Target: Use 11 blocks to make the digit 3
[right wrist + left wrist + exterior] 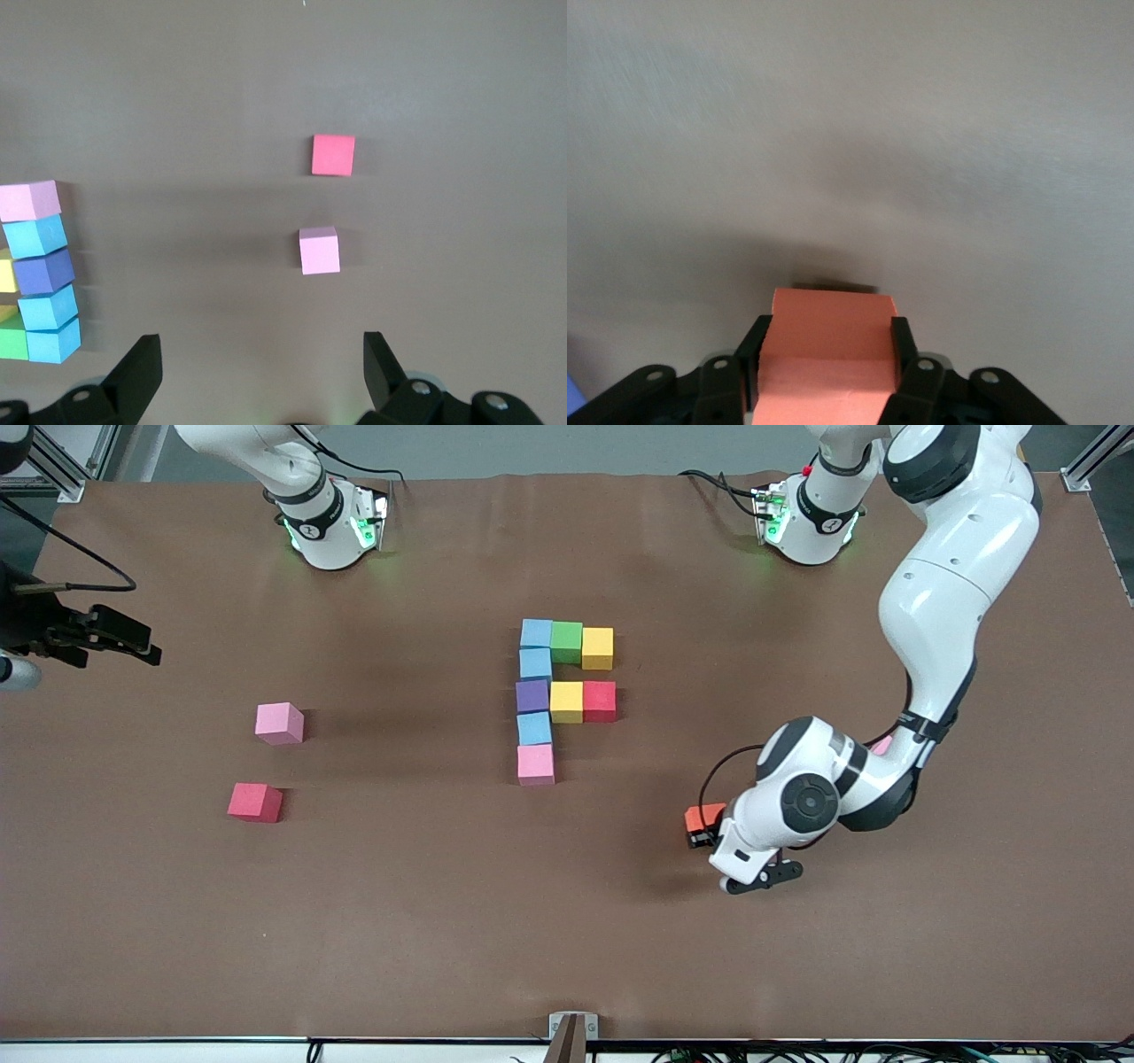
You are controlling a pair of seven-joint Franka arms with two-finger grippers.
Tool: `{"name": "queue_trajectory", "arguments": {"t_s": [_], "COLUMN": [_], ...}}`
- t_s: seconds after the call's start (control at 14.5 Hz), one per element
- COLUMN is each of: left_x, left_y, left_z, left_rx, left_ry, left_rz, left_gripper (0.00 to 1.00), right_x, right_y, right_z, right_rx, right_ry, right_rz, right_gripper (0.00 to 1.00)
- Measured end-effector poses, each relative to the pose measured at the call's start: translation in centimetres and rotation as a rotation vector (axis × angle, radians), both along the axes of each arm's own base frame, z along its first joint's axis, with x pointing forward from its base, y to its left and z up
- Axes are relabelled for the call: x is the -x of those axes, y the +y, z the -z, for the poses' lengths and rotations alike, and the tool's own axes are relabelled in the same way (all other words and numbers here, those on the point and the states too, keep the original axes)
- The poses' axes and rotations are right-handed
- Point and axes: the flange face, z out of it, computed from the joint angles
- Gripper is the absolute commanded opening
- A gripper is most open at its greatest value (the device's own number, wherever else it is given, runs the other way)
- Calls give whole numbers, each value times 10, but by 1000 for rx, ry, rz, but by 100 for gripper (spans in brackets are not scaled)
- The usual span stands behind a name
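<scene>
Orange block (826, 354) clenched in left gripper (706, 831) jaws, low over worktop (443, 921), ready for the digit 3 (560, 700); bottom bar unfinished. Right gripper (261, 372) waiting, jaws released.

Bare table (425, 921) surrounds the block figure (554, 695).

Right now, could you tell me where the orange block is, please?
The orange block is clamped in the left gripper, low at the left arm's end of the table, nearer the front camera than the unfinished digit 3.
</scene>
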Motion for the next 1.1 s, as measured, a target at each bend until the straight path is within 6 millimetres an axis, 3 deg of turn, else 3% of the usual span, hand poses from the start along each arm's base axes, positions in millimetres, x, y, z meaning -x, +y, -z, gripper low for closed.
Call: {"name": "queue_trajectory", "arguments": {"t_s": [0.28,0.48,0.97,1.1], "left_x": [35,60,101,106], "left_y": [-72,-114,-169,-175], "left_z": [-6,-4,-1,0], "left_rx": [-24,-45,-94,-108], "left_ry": [31,54,104,117], "left_rz": [-243,-411,-864,-1019], "left_gripper": [23,24,23,23], "right_x": [1,1,1,1], "right_y": [-21,-20,-20,-20], "right_z": [-25,-36,-36,-36], "right_rx": [3,4,4,4], "right_ry": [-53,-76,-80,-80], "right_rz": [39,36,36,36], "right_gripper": [100,100,100,100]}}
